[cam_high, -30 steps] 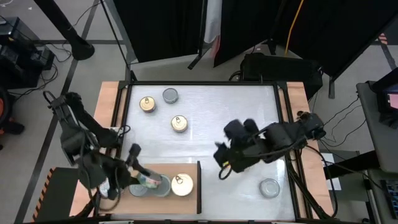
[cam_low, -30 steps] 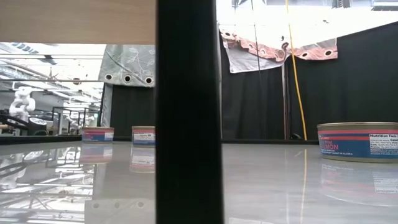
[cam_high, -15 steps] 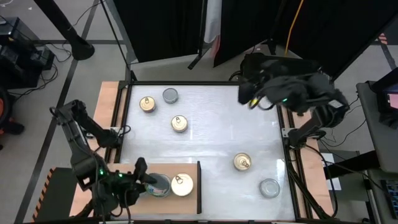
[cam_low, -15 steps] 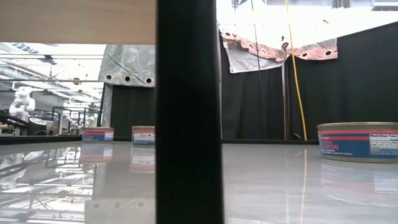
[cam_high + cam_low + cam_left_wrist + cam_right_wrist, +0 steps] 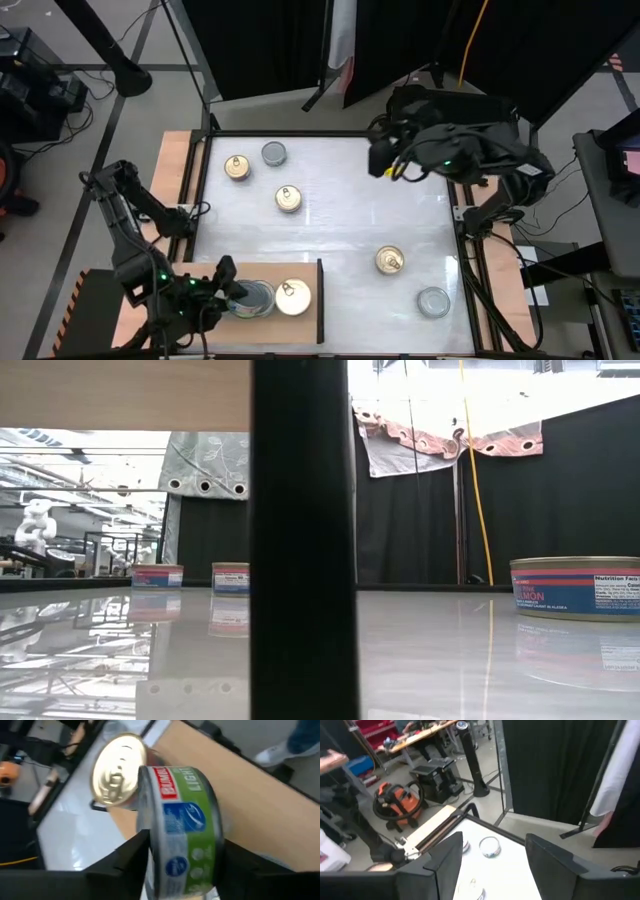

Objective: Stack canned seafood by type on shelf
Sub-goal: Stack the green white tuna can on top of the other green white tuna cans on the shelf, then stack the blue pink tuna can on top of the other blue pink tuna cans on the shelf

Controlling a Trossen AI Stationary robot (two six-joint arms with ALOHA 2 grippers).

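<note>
The shelf is a light-brown board with a dark upright edge at the table's near left. A gold-lidded can stands on it. Beside that can, lid up, is a silver-lidded can with a green label, between the fingers of my left gripper. What this can rests on is hidden. Loose cans stand on the white table: gold ones and silver ones. My right gripper hangs open and empty, high over the table's far part. My left gripper has the green-labelled can between its two fingers, one finger at the rim of the lid end, the other at the opposite flat end. The fingers reach in slanting down from the table's left. I see no gap at either finger. The can is level over the shelf.
In the low view the shelf's dark edge blocks the middle, with a red-and-blue salmon can to its right. Wooden side rails and a black frame border the white table. Open table lies in the middle.
My right gripper has risen from low over the table's right middle and swung toward the far edge, uncovering a gold can that stands where it was. My left gripper has sunk toward the shelf, and the green-labelled can, tilted a second ago, now lies level beside the gold can.
</note>
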